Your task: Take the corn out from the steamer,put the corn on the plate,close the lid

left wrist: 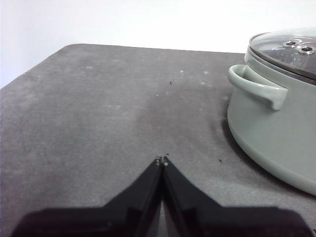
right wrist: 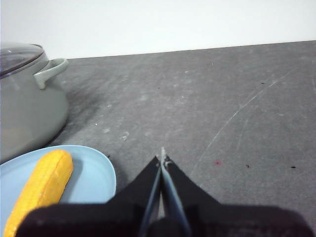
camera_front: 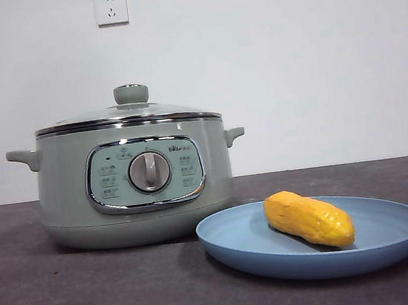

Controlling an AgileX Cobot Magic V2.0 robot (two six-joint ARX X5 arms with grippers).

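Nearest you, the corn (camera_front: 308,218) lies on the plate (camera_front: 393,237), glossy yellow-orange, tapered, its long axis slanting from the steamer side toward the front. Your right gripper (right wrist: 162,159) hovers beside the plate, clenched and empty. Your left gripper (left wrist: 162,160), also clenched, hangs near the steamer (camera_front: 134,183), lid (camera_front: 128,112) seated on top.

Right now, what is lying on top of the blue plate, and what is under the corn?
One corn cob lies on the plate, nothing else. Under the cob, the plate's surface is covered, so it cannot be seen. The pot stands behind, with its lid on.
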